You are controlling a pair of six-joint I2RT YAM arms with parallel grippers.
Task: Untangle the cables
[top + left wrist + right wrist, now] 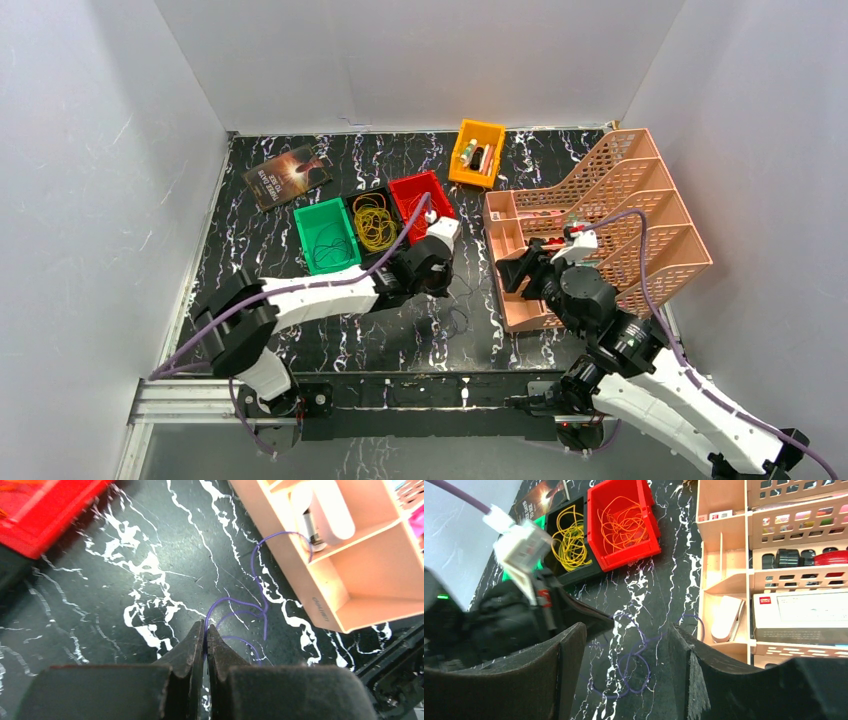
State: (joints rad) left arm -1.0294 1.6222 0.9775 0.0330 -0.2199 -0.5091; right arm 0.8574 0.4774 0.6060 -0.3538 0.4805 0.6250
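Note:
A thin dark purple cable (pixel 251 611) lies in loose loops on the black marble table (pixel 330 340), and one end rises over the rim of the pink organizer (pixel 350 587). My left gripper (pixel 205 627) is shut on this cable near one loop. In the top view the left gripper (pixel 450 285) sits just left of the organizer. My right gripper (pixel 626 627) is open and empty, hovering above the left part of the organizer, with the left gripper's fingers (pixel 594 620) just to its left. Orange cables (pixel 624 522) lie in a red bin and yellow cables (pixel 569 540) in a black bin.
A green bin (pixel 325 235), the black bin (pixel 375 222) and the red bin (pixel 420 200) stand in a row behind the left arm. An orange bin (pixel 477 152) is at the back. The pink organizer (pixel 600 220) fills the right side. A book (pixel 288 175) lies back left.

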